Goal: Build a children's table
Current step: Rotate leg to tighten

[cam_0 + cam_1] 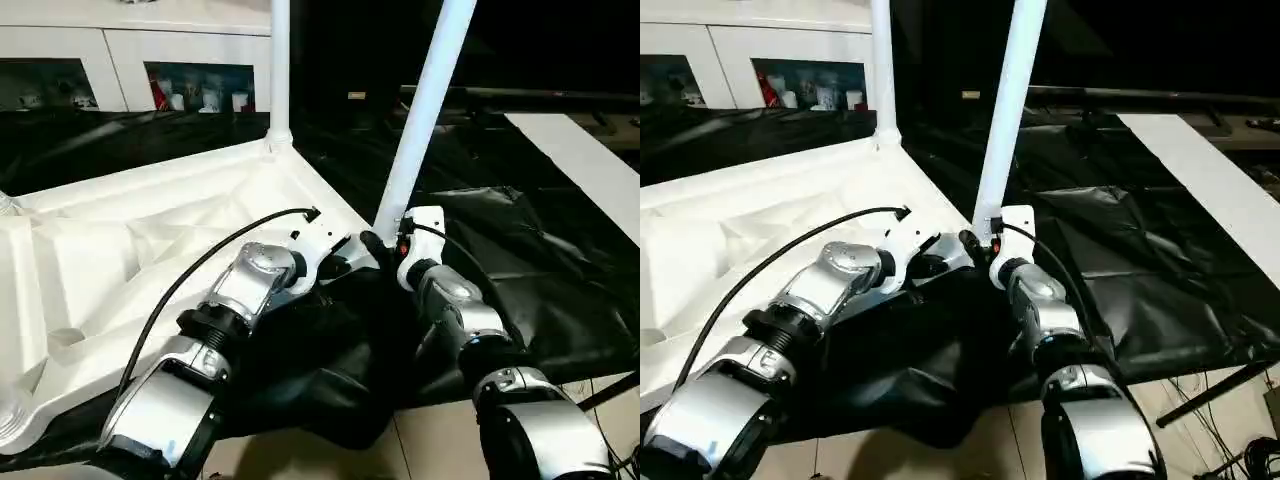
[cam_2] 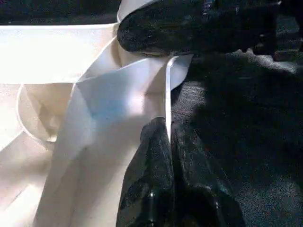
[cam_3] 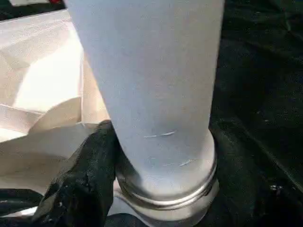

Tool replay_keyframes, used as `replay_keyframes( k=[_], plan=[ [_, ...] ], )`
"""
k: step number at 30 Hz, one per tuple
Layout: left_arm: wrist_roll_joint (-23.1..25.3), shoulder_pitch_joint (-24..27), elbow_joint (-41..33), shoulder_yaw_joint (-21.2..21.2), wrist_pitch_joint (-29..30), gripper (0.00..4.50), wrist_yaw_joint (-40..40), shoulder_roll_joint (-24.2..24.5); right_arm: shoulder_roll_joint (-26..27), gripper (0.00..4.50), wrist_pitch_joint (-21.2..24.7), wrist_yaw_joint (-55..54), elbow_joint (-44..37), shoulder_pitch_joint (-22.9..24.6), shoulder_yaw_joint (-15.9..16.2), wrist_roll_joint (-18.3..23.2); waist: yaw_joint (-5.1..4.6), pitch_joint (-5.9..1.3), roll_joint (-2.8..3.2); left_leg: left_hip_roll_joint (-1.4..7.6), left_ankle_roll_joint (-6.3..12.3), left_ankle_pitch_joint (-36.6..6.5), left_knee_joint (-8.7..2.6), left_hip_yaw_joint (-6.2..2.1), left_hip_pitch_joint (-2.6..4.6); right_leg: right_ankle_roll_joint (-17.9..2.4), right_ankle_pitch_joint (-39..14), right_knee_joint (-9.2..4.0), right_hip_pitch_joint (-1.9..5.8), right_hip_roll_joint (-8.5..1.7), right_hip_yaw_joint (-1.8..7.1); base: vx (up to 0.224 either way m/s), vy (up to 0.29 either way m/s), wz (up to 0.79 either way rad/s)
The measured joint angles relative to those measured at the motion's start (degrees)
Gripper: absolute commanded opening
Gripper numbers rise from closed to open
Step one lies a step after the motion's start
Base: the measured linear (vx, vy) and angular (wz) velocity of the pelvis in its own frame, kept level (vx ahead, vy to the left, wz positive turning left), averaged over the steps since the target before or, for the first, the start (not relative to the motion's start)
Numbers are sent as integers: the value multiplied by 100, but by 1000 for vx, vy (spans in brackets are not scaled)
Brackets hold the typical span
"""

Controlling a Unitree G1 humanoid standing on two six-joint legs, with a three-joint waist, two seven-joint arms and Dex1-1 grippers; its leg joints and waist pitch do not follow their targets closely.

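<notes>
The children's table top (image 1: 150, 230) lies upside down on black cloth, its ribbed underside facing up. One white leg (image 1: 279, 70) stands in the far corner socket. A second leg (image 1: 425, 110) rises tilted from the near corner socket. My right gripper (image 1: 392, 245) is closed around that leg's base, and in the right wrist view a black finger (image 3: 85, 179) presses against the leg (image 3: 151, 85) just above its collar. My left gripper (image 1: 350, 255) sits right beside it. Its fingers (image 2: 147, 156) are pinched together on the thin rim (image 2: 167, 94) of the top at that corner.
Black cloth (image 1: 520, 270) covers the work surface and hangs over its near edge. A flat white board (image 1: 590, 170) lies at the far right. White cabinets with open shelves (image 1: 200, 90) stand behind. Pale floor (image 1: 440, 440) shows below the arms.
</notes>
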Motion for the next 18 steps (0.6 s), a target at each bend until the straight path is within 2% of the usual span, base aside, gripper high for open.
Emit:
replay_keyframes(
  k=[2,3,6,9,10,13,18],
  plan=[
    [2,0,3,-10,-76,0,-66,117,-47,329,-35,377,-20,24,14,15,-7,1,1,3,0,0,-3,1,1,-9,5,0,-1,2,-2,0,0,0],
    [3,0,10,-13,-139,0,-131,189,-89,350,-49,531,-20,27,60,11,-20,2,3,4,0,0,-2,-2,-3,-12,7,0,-4,4,-2,0,0,0],
    [-2,12,-11,-26,-257,0,-386,371,-280,365,-64,1035,-21,39,161,0,-25,5,7,6,0,0,-2,-6,-13,-15,9,0,-14,4,-4,0,0,0],
    [-8,140,-233,-108,-463,0,-915,679,-577,390,-65,1828,-242,176,410,-14,-25,9,13,7,-1,-1,-12,-6,-21,-14,8,-6,-23,4,-3,0,0,0],
    [-61,273,-445,-157,-623,0,-1308,891,-767,390,-24,2304,-494,303,567,-17,-20,10,15,7,-1,-3,-18,-6,-30,-15,5,-8,-34,4,-4,0,0,0],
    [-289,580,-883,-213,-767,0,-2231,1273,-1214,390,33,3311,-903,580,777,-29,9,11,16,9,0,-3,-29,8,-44,-23,-6,-7,-49,5,-11,0,0,0],
    [-461,835,-1372,-328,-729,0,-2958,1613,-1515,390,59,4338,-1397,896,1081,-12,81,12,19,11,0,-2,-13,11,-63,-28,-5,-4,-59,2,-12,0,0,0]
  ],
)
